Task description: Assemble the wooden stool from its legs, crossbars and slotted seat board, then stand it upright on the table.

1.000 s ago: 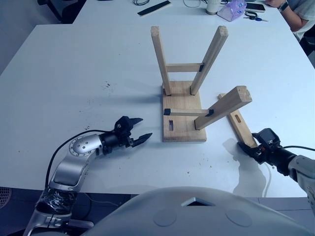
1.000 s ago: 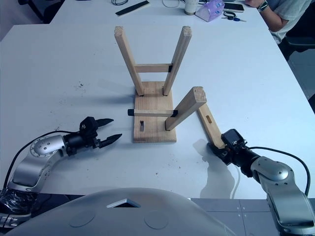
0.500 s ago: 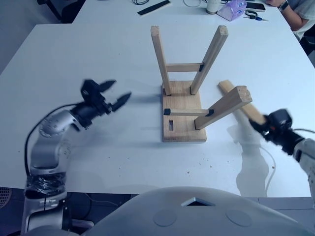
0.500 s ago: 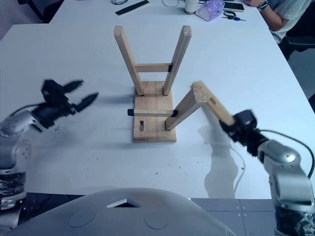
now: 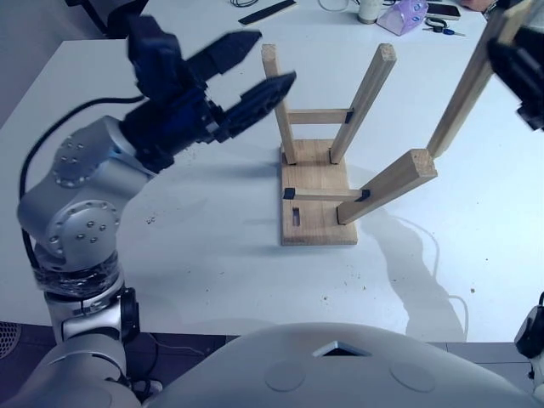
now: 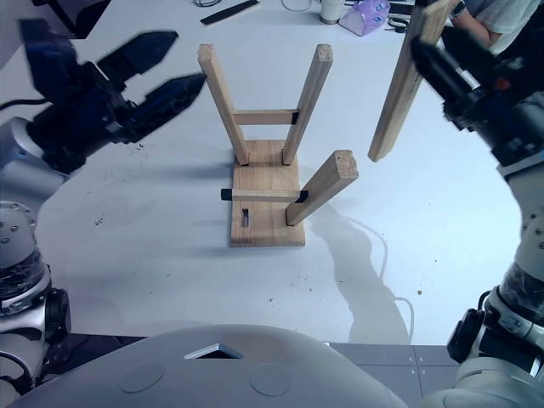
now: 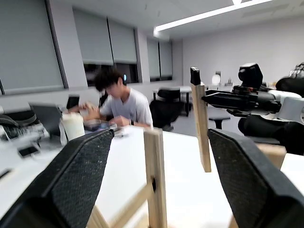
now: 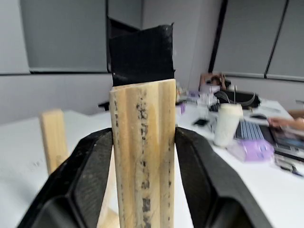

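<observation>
Up over the bench's (image 5: pixel 212 255) right side, lifted clear from beside the seat board (image 5: pixel 316 204): last loose leg (image 6: pixel 395 102), clamped near its top in right hand (image 6: pixel 433 55). Raised too: left hand (image 6: pixel 189 57), spread wide, by a standing leg (image 6: pixel 223 102). Probably next: fitting into the empty slot (image 5: pixel 295 217).

Bright, even overhead light falls on the white bench (image 5: pixel 170 280). The upright stool legs (image 5: pixel 280 110) cast soft, pale shadows toward the robot's left. A ceiling light strip (image 7: pixel 199 18) glows white in a dimmer room, and the left end effector (image 5: pixel 274 58) has its spread fingers (image 7: pixel 76 180) in dark shade. The wooden leg (image 8: pixel 142 156), clamped in the right end effector (image 6: pixel 427 58), is evenly lit.
</observation>
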{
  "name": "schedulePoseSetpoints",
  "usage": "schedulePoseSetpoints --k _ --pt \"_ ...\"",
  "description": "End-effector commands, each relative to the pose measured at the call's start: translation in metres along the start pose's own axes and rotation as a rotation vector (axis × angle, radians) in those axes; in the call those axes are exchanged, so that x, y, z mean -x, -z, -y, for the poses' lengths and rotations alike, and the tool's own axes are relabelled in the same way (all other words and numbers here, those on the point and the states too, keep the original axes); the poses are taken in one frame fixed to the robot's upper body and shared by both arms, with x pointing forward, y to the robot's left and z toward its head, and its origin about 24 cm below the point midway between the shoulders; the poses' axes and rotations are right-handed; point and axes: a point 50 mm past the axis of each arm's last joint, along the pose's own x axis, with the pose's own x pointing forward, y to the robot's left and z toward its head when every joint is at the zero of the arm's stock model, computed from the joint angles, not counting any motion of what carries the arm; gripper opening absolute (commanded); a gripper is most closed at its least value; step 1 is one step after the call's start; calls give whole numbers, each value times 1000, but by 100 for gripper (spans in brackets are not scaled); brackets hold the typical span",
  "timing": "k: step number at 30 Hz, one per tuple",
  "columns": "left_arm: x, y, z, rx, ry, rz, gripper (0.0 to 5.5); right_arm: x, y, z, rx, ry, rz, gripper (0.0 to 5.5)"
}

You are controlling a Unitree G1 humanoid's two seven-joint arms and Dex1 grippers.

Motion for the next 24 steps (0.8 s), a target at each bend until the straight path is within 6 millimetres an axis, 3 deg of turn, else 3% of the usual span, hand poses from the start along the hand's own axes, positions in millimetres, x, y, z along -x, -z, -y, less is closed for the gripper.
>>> schedulePoseSetpoints --k 1,4,7,12,18,21,24 --pt "-16 11 9 12 31 -33 366 -7 10 9 45 64 -5 207" --pt "-19 15 7 23 17 -30 366 -3 38 27 60 179 -87 207" --pt "-22 21 6 29 8 -43 366 -8 69 30 32 233 -142 207" --pt "-28 24 8 33 37 -50 366 -48 88 22 -31 244 -85 206" --pt "-38 31 10 47 72 -90 366 -89 65 24 -44 315 102 206" --pt "-50 44 13 43 67 -159 366 -87 38 28 -42 357 214 206" --pt "-64 45 18 45 95 -144 366 -83 1 20 -56 342 347 206"
